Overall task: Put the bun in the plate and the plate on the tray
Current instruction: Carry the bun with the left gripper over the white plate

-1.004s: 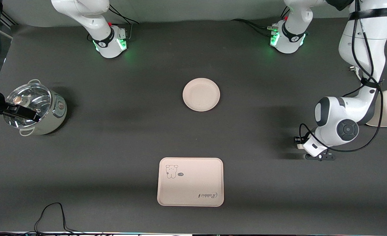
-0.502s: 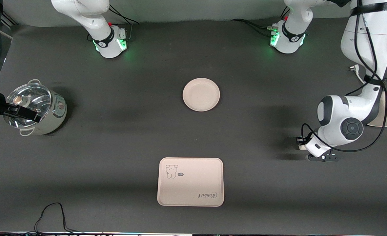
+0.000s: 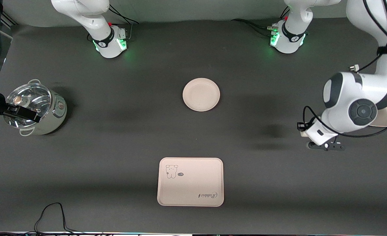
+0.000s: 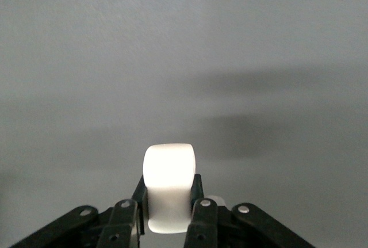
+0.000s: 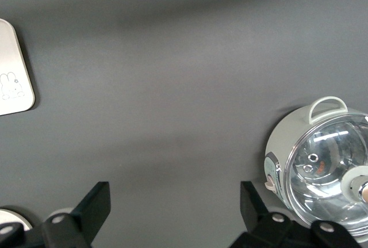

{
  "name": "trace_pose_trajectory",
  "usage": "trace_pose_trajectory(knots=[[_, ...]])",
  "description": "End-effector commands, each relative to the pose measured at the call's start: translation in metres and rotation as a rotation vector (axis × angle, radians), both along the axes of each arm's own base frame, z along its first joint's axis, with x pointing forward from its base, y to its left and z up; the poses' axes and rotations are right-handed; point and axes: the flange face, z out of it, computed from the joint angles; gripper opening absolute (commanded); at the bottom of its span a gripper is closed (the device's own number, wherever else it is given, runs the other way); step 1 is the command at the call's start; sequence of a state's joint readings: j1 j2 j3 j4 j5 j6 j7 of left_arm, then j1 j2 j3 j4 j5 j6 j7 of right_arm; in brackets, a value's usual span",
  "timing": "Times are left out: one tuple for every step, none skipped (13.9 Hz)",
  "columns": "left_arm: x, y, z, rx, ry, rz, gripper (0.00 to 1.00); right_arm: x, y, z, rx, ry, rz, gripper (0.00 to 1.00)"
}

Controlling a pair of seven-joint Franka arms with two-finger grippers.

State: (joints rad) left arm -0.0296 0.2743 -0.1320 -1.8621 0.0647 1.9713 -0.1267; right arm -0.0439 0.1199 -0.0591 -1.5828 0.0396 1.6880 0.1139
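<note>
The left tool [image 4: 167,216] is clenched on the bun [image 4: 168,184], a smooth white rounded lump, and it has risen off the dark matte worktop [image 3: 114,137] since a second ago, now hanging over the left arm's end. The round cream plate [image 3: 201,94] lies bare mid-worktop, the rounded rectangular tray [image 3: 190,182] with its cartoon print bare too, nearer the front camera. The right tool [image 5: 175,213] waits with fingers spread above the glass-lidded pot [image 3: 32,108].
</note>
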Motion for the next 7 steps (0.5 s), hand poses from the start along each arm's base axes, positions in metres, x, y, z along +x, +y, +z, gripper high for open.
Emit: trace_pose_trajectory(knots=[[-0.03,-0.072,0.039,0.01,-0.017,0.049,0.32,0.003,0.0,0.004,0.015,-0.011,-0.011,1.0],[-0.036,-0.101,0.048,-0.028,-0.01,0.083,0.32,0.003,0.001,0.004,0.015,-0.011,-0.009,1.0],[-0.043,-0.131,0.054,-0.063,-0.004,0.104,0.32,0.003,0.0,0.004,0.015,-0.011,-0.011,1.0],[-0.049,-0.159,0.058,-0.071,-0.01,0.131,0.32,0.002,0.0,0.004,0.015,-0.01,-0.011,1.0],[-0.051,-0.181,0.059,-0.08,-0.012,0.159,0.32,0.002,0.0,0.005,0.015,-0.01,-0.01,1.0],[-0.05,-0.202,0.056,-0.091,-0.007,0.184,0.32,0.002,0.0,0.005,0.015,-0.011,-0.011,1.0],[-0.054,-0.225,0.049,-0.096,-0.002,0.199,0.33,0.002,0.0,0.006,0.015,-0.013,-0.009,1.0]])
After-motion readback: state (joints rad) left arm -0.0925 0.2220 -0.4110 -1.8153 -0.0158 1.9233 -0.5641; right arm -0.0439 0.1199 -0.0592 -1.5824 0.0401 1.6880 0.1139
